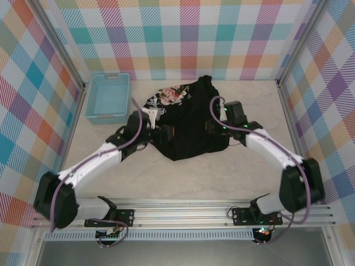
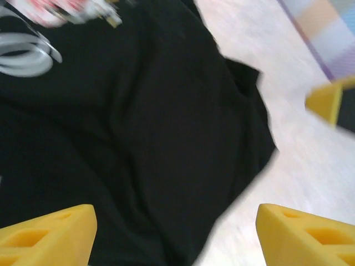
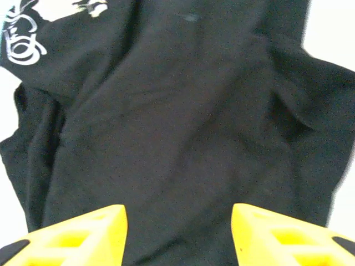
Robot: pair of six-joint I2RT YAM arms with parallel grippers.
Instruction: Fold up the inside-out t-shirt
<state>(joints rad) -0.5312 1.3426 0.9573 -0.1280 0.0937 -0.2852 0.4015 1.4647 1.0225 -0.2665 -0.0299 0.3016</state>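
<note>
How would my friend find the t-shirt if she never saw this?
Start at the pale table. Near its middle lies a crumpled black t-shirt. Unlike the light blue basket at its left, it is soft cloth with a pink flower print.

The black t-shirt [image 1: 191,124] lay crumpled in a loose, uneven heap on the tabletop [image 1: 194,177], just to the right of the light blue basket [image 1: 108,77], with its pink-and-white floral print [image 1: 169,97] facing up on the side nearest that basket and its plain dark cloth softly creased.
</note>
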